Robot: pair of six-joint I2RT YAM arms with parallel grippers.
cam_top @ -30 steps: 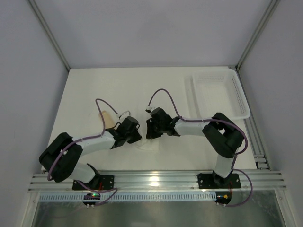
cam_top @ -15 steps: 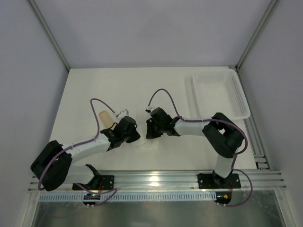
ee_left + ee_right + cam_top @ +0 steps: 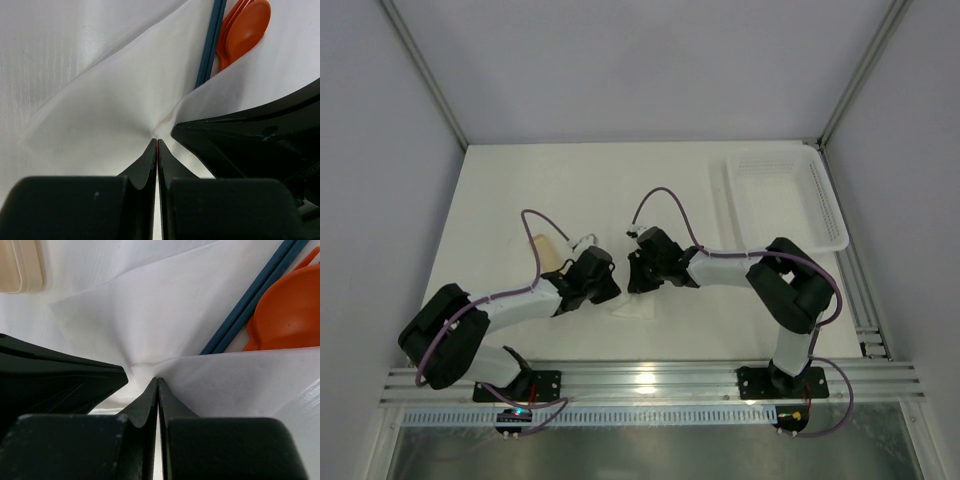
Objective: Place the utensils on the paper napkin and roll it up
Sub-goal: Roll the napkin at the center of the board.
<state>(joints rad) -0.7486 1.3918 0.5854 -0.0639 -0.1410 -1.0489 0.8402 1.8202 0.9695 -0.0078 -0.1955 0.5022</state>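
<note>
The white paper napkin [image 3: 115,100] lies creased between both grippers, one flap folded over the utensils. An orange spoon [image 3: 247,27] and a dark blue stick [image 3: 209,47] poke out from under the flap; the right wrist view shows the same spoon [image 3: 290,310] and blue sticks [image 3: 250,302]. My left gripper [image 3: 157,141] is shut, tips pinching the napkin where it puckers. My right gripper [image 3: 158,380] is shut on the same fold [image 3: 150,315], right beside the left one. From above, the left gripper [image 3: 603,287] and the right gripper [image 3: 637,277] nearly touch over the napkin [image 3: 632,306].
A pale tan flat piece [image 3: 542,247] lies on the table left of the napkin, also seen as the tan piece [image 3: 20,265] in the right wrist view. A white mesh basket [image 3: 782,198] stands at the back right. Purple cables loop over both wrists.
The left arm's elbow swung out to the left and came back. The left gripper finished closing on the napkin. The right arm has held still.
</note>
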